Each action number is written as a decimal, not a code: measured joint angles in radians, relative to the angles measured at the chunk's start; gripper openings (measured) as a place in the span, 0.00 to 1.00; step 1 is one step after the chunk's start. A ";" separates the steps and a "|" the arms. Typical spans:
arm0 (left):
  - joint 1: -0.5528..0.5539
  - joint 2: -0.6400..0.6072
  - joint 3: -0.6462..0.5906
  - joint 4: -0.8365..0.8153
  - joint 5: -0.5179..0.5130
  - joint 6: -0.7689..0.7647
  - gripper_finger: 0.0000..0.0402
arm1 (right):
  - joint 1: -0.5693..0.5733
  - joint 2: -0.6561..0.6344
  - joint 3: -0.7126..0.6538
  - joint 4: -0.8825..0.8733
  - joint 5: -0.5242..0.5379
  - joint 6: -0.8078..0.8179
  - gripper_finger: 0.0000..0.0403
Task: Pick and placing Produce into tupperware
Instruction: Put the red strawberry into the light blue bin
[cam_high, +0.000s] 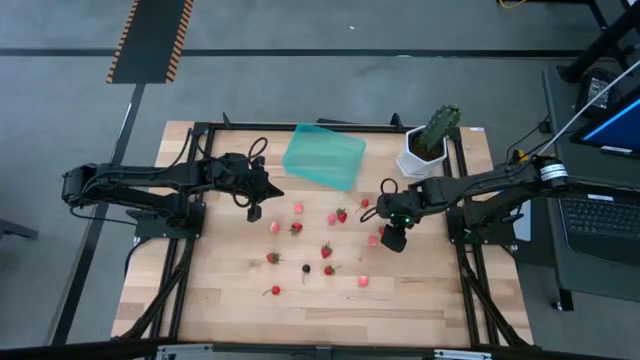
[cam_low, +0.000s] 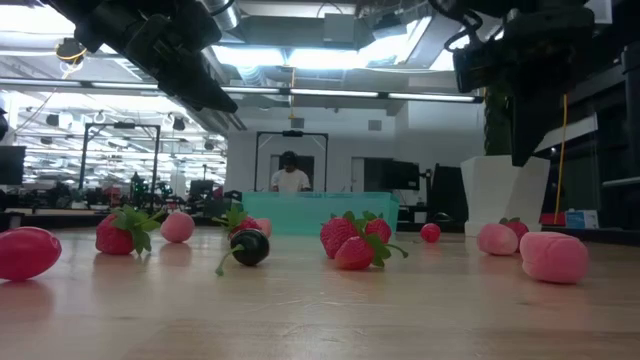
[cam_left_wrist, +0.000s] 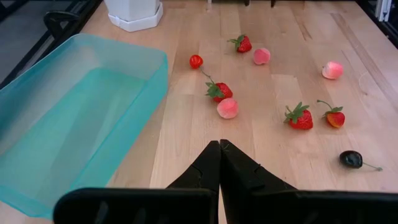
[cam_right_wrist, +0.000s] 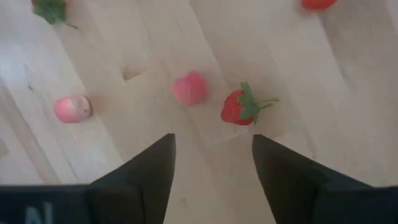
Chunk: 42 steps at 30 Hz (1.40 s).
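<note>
The Produce lies scattered on the wooden table: red strawberries (cam_high: 341, 214) with green tops, pale pink pieces (cam_high: 363, 281) and one dark berry (cam_high: 306, 268). The teal tupperware (cam_high: 323, 155) stands at the far middle, with nothing showing in it (cam_left_wrist: 74, 118). My right gripper (cam_high: 390, 240) hangs open above the table's right part, pointing steeply down. Just past its fingers (cam_right_wrist: 212, 155) lie a pink piece (cam_right_wrist: 189, 88) and a red strawberry (cam_right_wrist: 239, 107). My left gripper (cam_high: 272, 190) is shut on nothing (cam_left_wrist: 219, 152), raised beside the tupperware's left end.
A green cactus-like plant in a white pot (cam_high: 425, 150) stands at the far right, close behind my right arm. A black frame (cam_high: 470, 250) runs along the table's sides. Bare wood (cam_high: 330, 320) lies along the near edge. A person (cam_low: 291, 178) is in the room behind.
</note>
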 joint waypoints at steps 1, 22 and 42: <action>0.000 0.000 0.000 0.000 0.000 0.000 0.00 | 0.004 0.017 0.000 0.000 0.010 0.000 0.53; 0.000 0.000 0.000 0.000 0.000 0.024 0.00 | 0.007 0.222 0.000 0.057 0.090 0.000 0.50; 0.000 0.000 -0.001 -0.025 0.000 0.024 0.00 | 0.008 0.222 -0.067 0.157 0.090 0.026 0.50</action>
